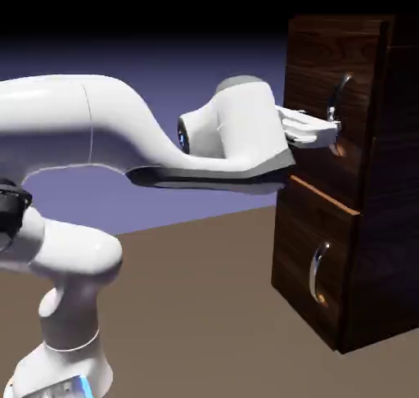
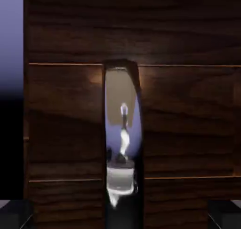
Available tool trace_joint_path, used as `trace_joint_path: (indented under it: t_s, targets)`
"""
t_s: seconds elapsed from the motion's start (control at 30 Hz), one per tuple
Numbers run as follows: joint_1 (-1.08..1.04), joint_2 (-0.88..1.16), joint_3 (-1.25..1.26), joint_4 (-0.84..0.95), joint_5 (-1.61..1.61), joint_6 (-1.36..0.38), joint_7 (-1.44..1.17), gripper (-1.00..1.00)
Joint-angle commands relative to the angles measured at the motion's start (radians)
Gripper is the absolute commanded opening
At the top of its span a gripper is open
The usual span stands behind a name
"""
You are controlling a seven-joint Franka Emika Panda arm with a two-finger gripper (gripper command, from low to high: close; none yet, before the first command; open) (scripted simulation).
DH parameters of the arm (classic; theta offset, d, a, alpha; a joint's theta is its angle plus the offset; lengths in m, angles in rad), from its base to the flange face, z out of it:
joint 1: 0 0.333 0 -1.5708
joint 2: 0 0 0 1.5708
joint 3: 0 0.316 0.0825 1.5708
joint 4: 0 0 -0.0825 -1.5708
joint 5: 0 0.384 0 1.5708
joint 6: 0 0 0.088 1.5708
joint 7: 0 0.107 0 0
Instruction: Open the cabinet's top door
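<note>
The cabinet (image 1: 393, 224) is a tall dark wooden box at the exterior view's right. Its top door (image 1: 315, 69) carries a curved silver handle (image 1: 339, 93) and looks flush with the cabinet front. My gripper (image 1: 331, 131) reaches level with the handle's lower part, right at the door face. In the hand view the door (image 2: 188, 119) fills the frame and the handle (image 2: 121, 134) runs vertically down the middle. My gripper (image 2: 120, 215) is open, with one fingertip (image 2: 14, 213) far left of the handle and the other far right, neither touching it.
Below the top door sits the lower panel (image 1: 299, 257) with a similar silver handle (image 1: 316, 272); a thin orange edge shows along its top. The brown table (image 1: 196, 306) spreads in front of the cabinet. My white arm (image 1: 123, 134) spans the view from the left.
</note>
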State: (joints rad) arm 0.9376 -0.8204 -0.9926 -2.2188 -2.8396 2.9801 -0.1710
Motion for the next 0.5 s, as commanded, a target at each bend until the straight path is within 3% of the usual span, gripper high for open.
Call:
trace_joint_path:
  t_s: [0.0,0.03,0.47]
  targets:
    - [0.034,0.016,-0.022,0.023,-0.005,-0.007,0.004,0.00]
    - [0.034,0.016,-0.022,0.023,-0.005,-0.007,0.004,-1.00]
    - [-0.396,0.015,0.364,-0.259,0.363,-0.243,-0.120,-1.00]
